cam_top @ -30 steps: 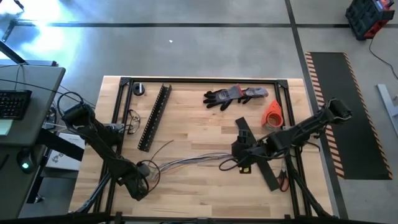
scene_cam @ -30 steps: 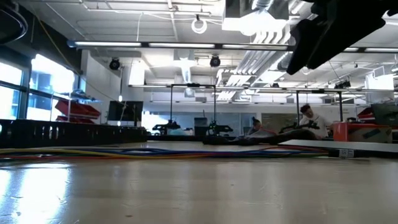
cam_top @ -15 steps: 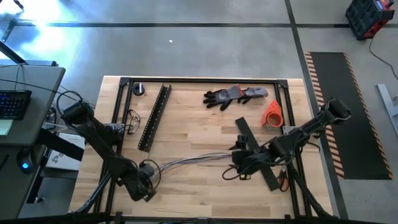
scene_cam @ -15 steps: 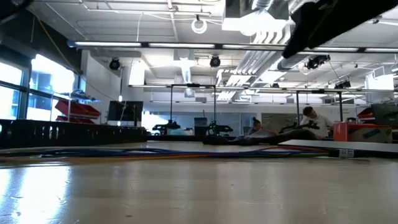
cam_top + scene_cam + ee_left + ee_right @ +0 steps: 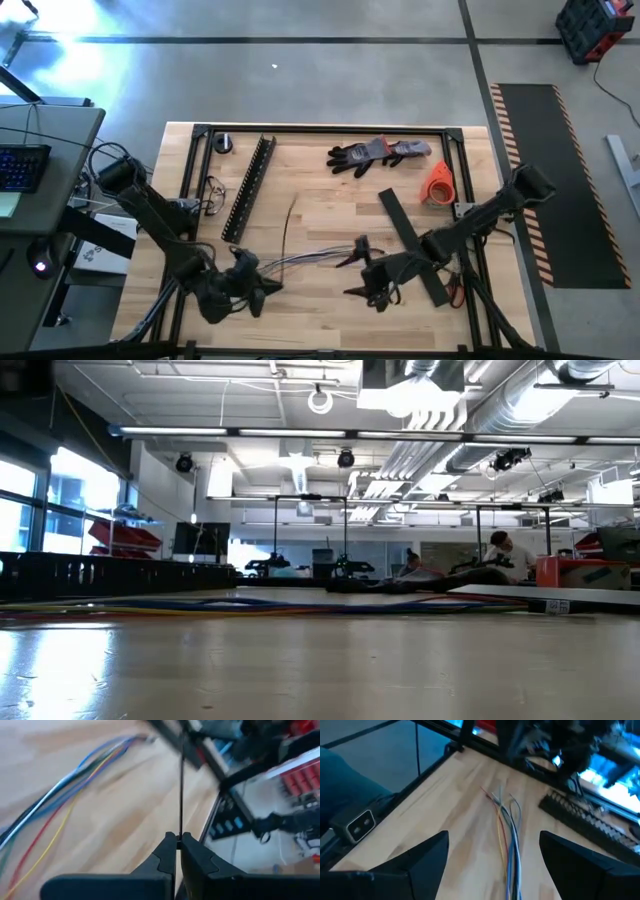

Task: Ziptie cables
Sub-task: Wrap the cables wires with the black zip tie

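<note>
You see the cables lying flat on the table, near its middle, between the two grippers. Your left gripper is at their left end with fingers pressed together on a thin dark strand, standing straight up from the tips. Your right gripper hovers wide over their right end, holding nothing.

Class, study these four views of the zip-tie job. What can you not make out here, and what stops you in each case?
- Left gripper: shut on a thin dark strand; left wrist view is too blurred to say whether it is a zip tie or a wire.
- Cables: near end hidden under the left arm in the high view.
- Small round object: too small to identify.
</note>
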`<state>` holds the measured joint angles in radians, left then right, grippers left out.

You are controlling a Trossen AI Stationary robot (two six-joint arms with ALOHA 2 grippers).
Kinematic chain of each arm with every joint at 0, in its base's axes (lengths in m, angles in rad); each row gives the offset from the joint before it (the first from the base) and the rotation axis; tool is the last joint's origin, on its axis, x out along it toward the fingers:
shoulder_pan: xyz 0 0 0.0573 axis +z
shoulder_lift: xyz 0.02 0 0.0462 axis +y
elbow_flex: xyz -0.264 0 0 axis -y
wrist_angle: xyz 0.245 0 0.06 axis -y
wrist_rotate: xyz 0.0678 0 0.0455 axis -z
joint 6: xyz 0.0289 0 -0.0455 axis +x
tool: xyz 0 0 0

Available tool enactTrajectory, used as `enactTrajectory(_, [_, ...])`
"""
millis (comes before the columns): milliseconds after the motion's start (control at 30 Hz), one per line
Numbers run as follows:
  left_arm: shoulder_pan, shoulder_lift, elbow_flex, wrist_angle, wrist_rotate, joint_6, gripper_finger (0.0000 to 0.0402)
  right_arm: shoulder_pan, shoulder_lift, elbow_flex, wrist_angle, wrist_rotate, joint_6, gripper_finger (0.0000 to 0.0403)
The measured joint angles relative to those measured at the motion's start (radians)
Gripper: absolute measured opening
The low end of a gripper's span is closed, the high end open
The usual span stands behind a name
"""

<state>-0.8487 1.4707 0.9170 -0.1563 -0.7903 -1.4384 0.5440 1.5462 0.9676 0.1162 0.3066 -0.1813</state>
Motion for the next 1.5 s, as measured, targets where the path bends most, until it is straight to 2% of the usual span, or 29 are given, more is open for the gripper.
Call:
enactTrajectory(167, [0.09, 0.069, -0.002, 0.221, -0.014, 0.213, 0.0, 0.0, 0.083, 0.0, 0.131, 0.018, -0.055, 0.0295])
enactTrajectory(367, [0.194, 0.176, -0.002, 0.49, 0.133, 0.383, 0.0, 0.053, 0.062, 0.0, 0.143, 0.075, -0.069, 0.0295])
enactTrajectory(467, [0.251, 0.233, -0.016, 0.58, 0.238, 0.393, 0.0, 0.091, 0.053, 0.0, 0.135, 0.131, -0.13, 0.0295])
enactTrajectory(533, [0.291, 0.266, -0.05, 0.709, 0.289, 0.38, 0.0, 0.104, 0.053, 0.0, 0.104, 0.155, -0.193, 0.0295])
enactTrajectory(667, [0.351, 0.339, -0.146, 1.0, 0.356, 0.325, 0.0, 0.082, 0.053, 0.0, 0.006, 0.166, -0.178, 0.0295])
enactTrajectory(800, [0.376, 0.4, -0.205, 1.197, 0.384, 0.25, 0.0, 0.035, 0.068, 0.0, -0.07, 0.171, -0.188, 0.029])
enactTrajectory(933, [0.378, 0.446, -0.23, 1.264, 0.388, 0.199, 0.0, -0.011, 0.115, 0.0, -0.057, 0.167, -0.354, 0.0267])
enactTrajectory(1067, [0.374, 0.458, -0.23, 1.272, 0.389, 0.185, 0.0, -0.042, 0.169, 0.0, 0.018, 0.253, -0.509, 0.0232])
enactTrajectory(1233, [0.366, 0.456, -0.23, 1.318, 0.384, 0.206, 0.0, -0.061, 0.218, 0.0, 0.067, 0.243, -0.708, 0.0188])
enactTrajectory(1500, [0.339, 0.458, -0.229, 1.325, 0.328, 0.227, 0.0, -0.06, 0.274, 0.001, 0.201, 0.266, -0.814, 0.0108])
